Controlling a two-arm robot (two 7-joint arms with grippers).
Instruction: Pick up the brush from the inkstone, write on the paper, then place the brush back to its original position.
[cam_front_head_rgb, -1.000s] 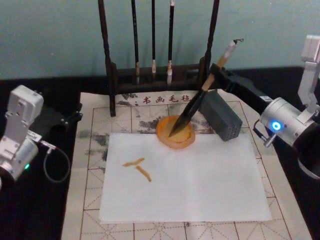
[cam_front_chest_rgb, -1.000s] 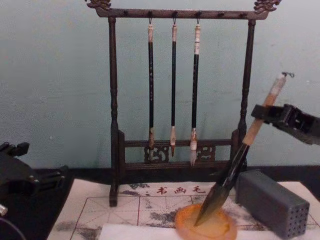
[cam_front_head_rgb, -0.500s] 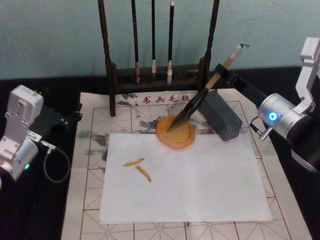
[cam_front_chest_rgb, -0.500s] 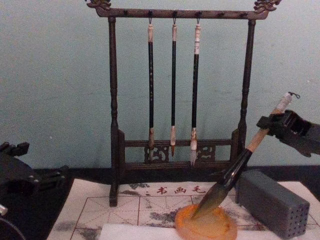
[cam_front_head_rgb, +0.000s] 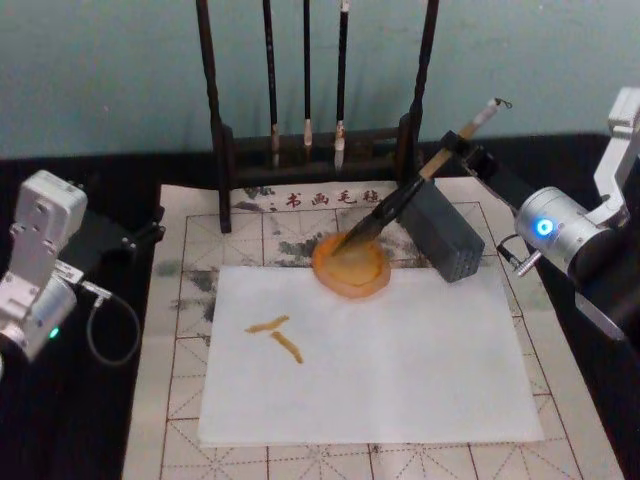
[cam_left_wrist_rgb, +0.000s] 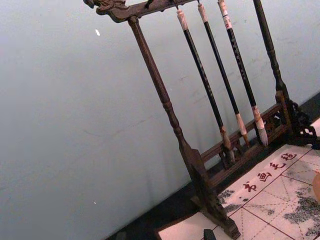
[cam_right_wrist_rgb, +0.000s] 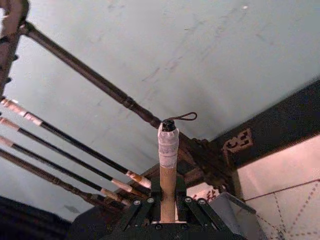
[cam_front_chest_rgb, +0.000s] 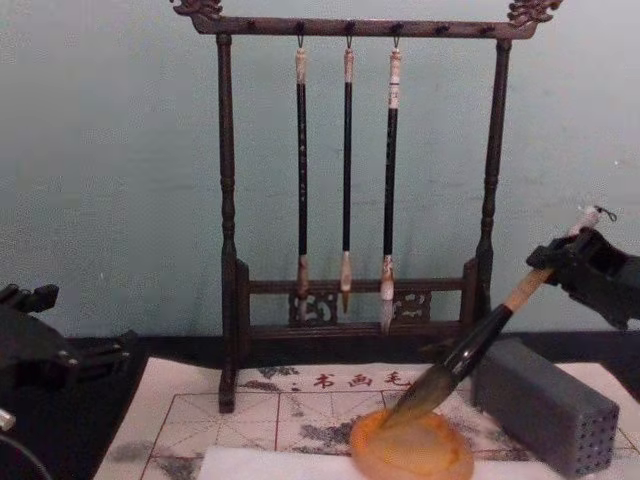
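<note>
plain pale teal wall (cam_front_chest_rgb: 110, 180) behind black tabletop (cam_front_head_rgb: 80, 170).

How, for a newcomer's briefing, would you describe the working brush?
Before the dark brush rack sits a round orange inkstone. The brush leans into it, held by the right gripper. Unlike the three thin hanging brushes, its handle is thick and tan.

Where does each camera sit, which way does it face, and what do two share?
Head: high, looking forward-down at white paper; left gripper parked left, right gripper holding thick tan-handled brush.
Chest: low, looking across at dark wooden brush rack; grippers at both edges.
Left wrist: faces rack and wall.
Right wrist: looks along the brush handle past its own gripper.
Head and chest share: bristles in round orange inkstone.
</note>
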